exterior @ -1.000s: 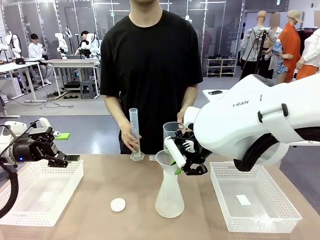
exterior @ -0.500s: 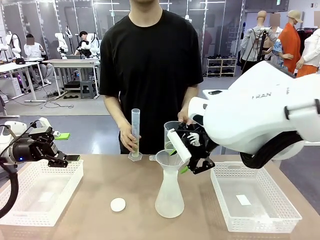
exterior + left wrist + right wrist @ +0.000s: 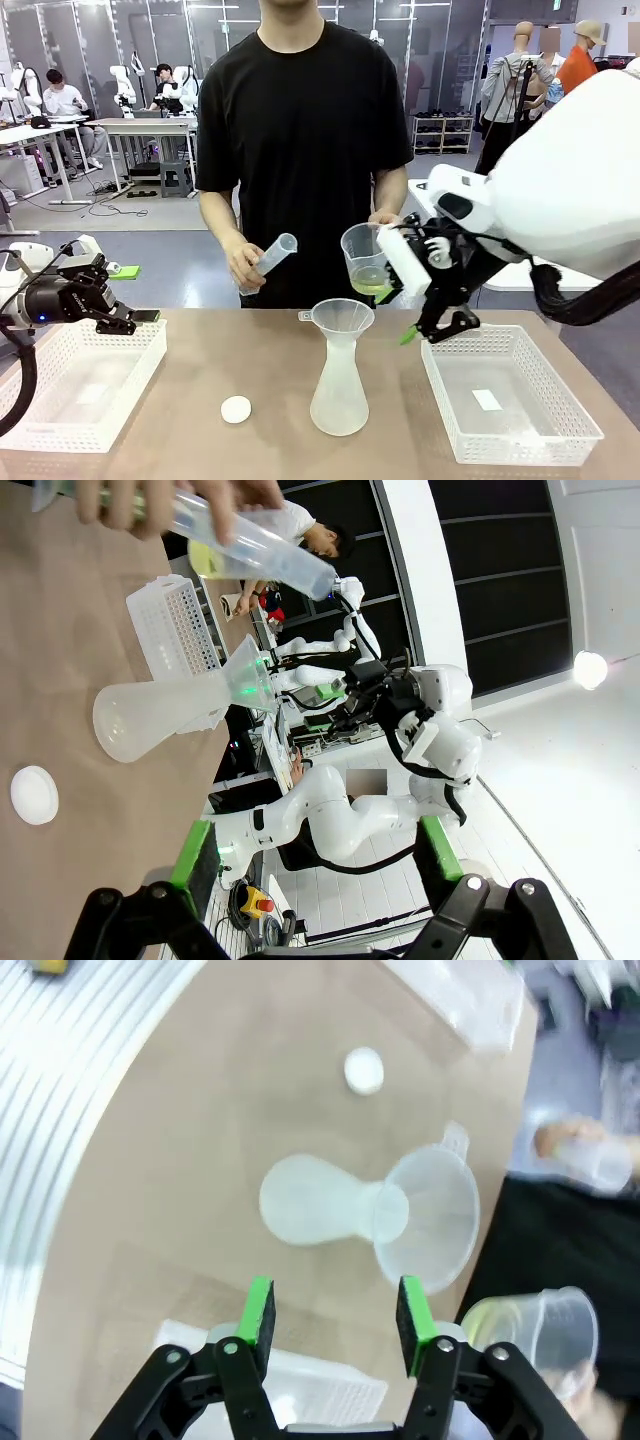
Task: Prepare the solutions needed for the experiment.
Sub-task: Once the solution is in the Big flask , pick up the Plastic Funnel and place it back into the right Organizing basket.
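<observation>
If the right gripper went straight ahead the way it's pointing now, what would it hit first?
Most likely the conical flask, whose body lies ahead between the right gripper's open fingers in the wrist view. Depth is unclear, so it could touch the bare table just before it.

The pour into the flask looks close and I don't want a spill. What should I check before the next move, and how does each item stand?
1. Funnel seated upright in the conical flask: ok.
2. Beaker with the yellow-green solution held over the funnel: not ok; the person holds it off to one side.
3. Right hand open, empty, clear of the funnel: ok.
4. Left hand open, above the left basket, away from the flask: ok.
5. Graduated cylinder, which the person holds tilted, emptied: cannot tell.
</observation>
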Action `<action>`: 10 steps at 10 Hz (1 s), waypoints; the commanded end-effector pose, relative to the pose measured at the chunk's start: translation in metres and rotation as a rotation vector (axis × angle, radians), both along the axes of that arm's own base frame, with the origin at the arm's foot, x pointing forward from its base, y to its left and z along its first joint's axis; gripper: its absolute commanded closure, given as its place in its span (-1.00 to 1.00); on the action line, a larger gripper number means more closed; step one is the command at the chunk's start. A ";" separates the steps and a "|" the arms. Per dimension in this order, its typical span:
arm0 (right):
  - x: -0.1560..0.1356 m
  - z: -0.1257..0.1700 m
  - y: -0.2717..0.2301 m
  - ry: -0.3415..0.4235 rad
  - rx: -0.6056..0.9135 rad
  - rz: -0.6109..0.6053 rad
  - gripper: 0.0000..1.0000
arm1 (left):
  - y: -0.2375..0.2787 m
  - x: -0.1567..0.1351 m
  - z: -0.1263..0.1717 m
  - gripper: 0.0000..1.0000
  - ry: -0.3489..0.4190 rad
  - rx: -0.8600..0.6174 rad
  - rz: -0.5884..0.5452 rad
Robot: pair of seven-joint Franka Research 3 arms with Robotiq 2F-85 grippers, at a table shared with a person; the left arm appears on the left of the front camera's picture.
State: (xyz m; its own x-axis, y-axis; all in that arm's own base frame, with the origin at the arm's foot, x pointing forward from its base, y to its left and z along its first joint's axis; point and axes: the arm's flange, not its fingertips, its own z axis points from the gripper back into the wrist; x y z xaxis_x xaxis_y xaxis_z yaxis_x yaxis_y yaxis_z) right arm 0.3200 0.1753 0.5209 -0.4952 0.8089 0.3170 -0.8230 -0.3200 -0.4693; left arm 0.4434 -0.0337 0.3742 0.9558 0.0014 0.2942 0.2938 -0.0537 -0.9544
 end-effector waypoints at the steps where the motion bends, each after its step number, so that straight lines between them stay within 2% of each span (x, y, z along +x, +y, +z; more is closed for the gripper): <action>1: -0.009 -0.001 -0.031 0.063 0.048 -0.259 -0.24 | 0.000 -0.001 0.001 -1.00 -0.008 -0.007 -0.004; 3: -0.006 -0.003 -0.049 0.122 0.105 -0.416 -0.24 | 0.000 -0.001 0.001 -1.00 -0.008 -0.007 -0.004; 4: -0.007 0.000 -0.048 0.121 0.109 -0.409 -0.24 | 0.000 -0.001 0.001 -1.00 -0.008 -0.007 -0.004; 5: -0.009 0.008 -0.040 -0.014 0.060 -0.310 -0.24 | 0.000 -0.001 0.001 -1.00 -0.008 -0.007 -0.004; 6: 0.014 0.012 -0.053 0.114 0.100 -0.378 -0.24 | 0.000 -0.001 0.001 -1.00 -0.008 -0.007 -0.004; 9: 0.014 0.012 -0.053 0.114 0.100 -0.378 -0.24 | 0.000 -0.001 0.001 -1.00 -0.008 -0.007 -0.004; 10: 0.015 0.016 -0.053 0.092 0.098 -0.363 -0.24 | 0.000 -0.001 0.001 -1.00 -0.008 -0.007 -0.004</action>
State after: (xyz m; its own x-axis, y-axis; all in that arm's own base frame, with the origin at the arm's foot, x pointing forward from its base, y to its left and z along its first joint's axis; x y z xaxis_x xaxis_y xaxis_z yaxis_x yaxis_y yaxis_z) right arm 0.3357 0.1205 0.5357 -0.1465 0.8888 0.4342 -0.9164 0.0434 -0.3980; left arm 0.4434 -0.0336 0.3742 0.9557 0.0014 0.2942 0.2938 -0.0537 -0.9544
